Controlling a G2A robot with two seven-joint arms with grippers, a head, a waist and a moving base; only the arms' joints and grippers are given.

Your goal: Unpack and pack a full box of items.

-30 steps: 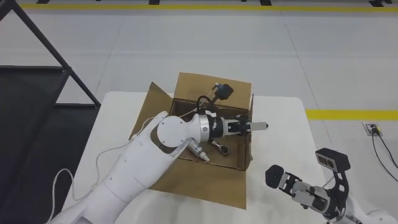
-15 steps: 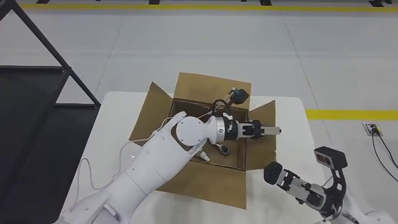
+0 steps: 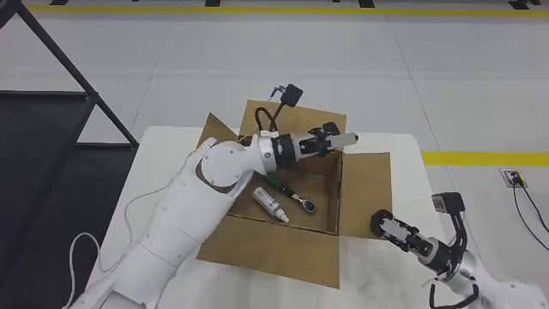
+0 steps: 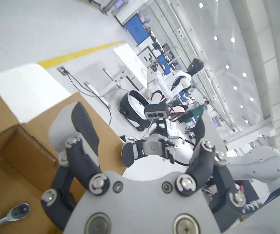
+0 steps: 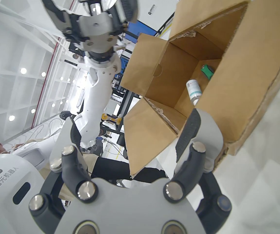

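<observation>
Left hand (image 4: 141,115) spread wide; right hand (image 5: 133,121) likewise.

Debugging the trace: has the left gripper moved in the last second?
Yes. The left gripper swung toward the table's right side, then rose.

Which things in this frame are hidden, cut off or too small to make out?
Green item: right wrist view, partly behind the box wall, too small to identify.
Ratchet: left wrist view, handle cut off by the picture edge.
Far box floor: top view, left arm covers it.
</observation>
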